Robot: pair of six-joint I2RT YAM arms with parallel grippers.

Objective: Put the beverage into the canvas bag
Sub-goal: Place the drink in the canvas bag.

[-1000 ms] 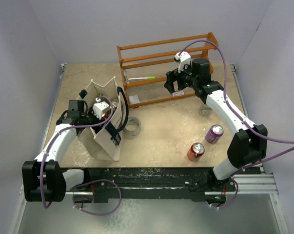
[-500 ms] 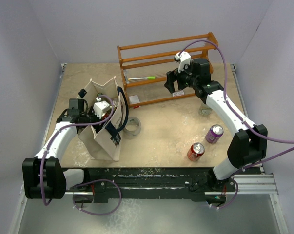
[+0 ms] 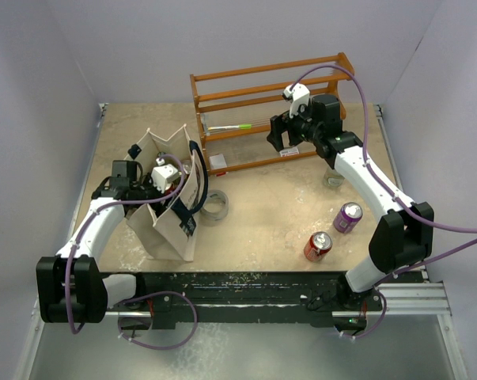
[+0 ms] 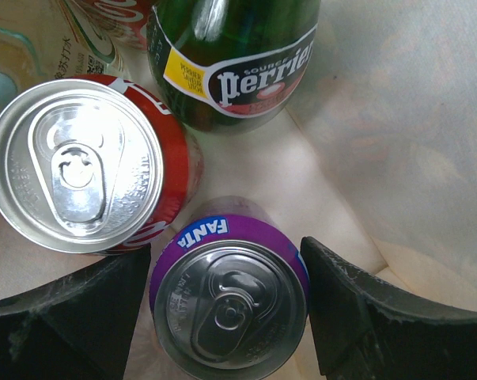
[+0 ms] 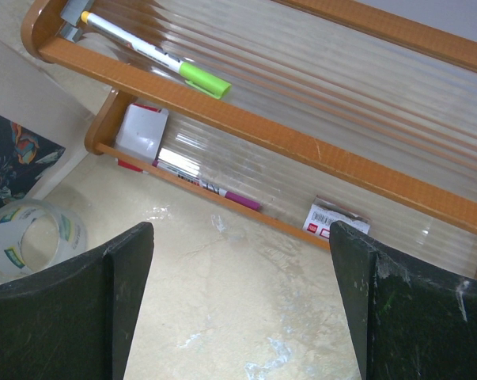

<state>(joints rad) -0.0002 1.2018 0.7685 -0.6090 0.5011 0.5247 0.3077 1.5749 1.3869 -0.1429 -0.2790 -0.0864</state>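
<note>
On the beige mottled table, far side: orange-brown wooden slatted rack, upright, the biggest item. Confirm? (A)

Confirmed. Left of it stands the cream canvas bag with navy strap handles, mouth open upward. The left arm reaches into it from above. (B)

Left gripper, state? (A)

It is inside the bag. Its black fingers flank a purple Fanta can, one on each side, close against the can's wall. I cannot tell from the wrist view whether they press on it or stand just off it. The can is upright, lid up. (B)

Right gripper? (A)

In the air in front of the rack's lower shelf, jaws spread wide, only table surface between them, nothing held. (B)

Other contents of the bag? (A)

A dark green glass Perrier bottle, and a red aluminium can just beside the Fanta can. (B)

Outside the bag? (A)

Near right of the table: a second red can and a second purple can, both upright, close but apart. A clear tape roll lies flat just right of the bag. A white pen with green cap lies on a ribbed rack shelf. (B)
</note>
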